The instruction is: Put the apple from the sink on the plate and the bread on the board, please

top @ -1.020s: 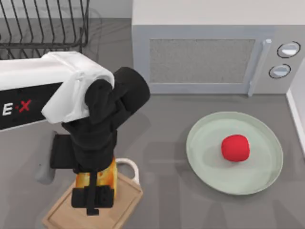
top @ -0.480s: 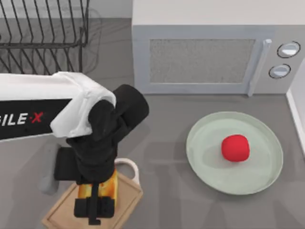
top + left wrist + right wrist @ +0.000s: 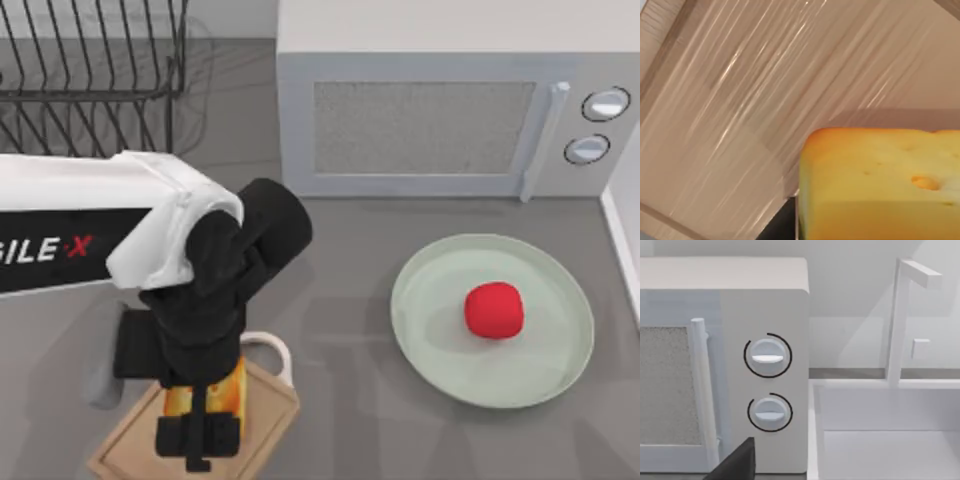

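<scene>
Lowering: over the last second my left jaws (image 3: 197, 440) carried the bread (image 3: 205, 385) down onto the board (image 3: 265, 420), at the surface's 1 o'clock.
Jaws: cannot tell.
Apple (image 3: 494, 309): unmoved on the plate (image 3: 430, 300); releasing likely remains.

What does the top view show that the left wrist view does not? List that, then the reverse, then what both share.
Top view adds: the apple on the plate, the microwave, the dish rack, and the left end effector over the board's handle end.
Left wrist view adds: the holes in the bread's yellow face and the board's grain up close.
Shared: the bread over the board.
</scene>
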You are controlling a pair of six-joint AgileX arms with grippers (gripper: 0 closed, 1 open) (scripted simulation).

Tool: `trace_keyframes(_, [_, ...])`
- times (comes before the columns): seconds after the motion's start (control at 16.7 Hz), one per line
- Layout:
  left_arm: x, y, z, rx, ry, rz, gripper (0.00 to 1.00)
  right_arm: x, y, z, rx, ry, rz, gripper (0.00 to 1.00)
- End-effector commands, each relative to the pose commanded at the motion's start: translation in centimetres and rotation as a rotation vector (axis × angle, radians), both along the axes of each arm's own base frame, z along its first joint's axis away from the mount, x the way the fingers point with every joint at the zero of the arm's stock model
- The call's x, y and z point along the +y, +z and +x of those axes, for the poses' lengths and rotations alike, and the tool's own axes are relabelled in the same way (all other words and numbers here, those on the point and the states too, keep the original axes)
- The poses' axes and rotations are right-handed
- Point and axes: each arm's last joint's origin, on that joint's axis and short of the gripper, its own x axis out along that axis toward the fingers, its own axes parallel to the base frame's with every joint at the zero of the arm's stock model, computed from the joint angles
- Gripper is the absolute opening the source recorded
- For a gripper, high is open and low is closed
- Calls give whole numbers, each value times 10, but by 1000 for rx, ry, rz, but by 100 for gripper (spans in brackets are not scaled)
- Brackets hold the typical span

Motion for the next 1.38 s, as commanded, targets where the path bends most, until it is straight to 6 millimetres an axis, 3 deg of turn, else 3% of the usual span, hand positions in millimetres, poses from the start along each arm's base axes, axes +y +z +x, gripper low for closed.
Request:
trace_keyframes(0.48, [0,0,0,0,0,0,98,0,0,0,0,0,0,100])
trace_keyframes(1.14, [1,2,0,-8,-7,-8,100,0,0,0,0,0,0,100])
trace_keyframes(1.38, [20,16,-2,-85,-104,-73,100,0,0,0,0,0,0,100])
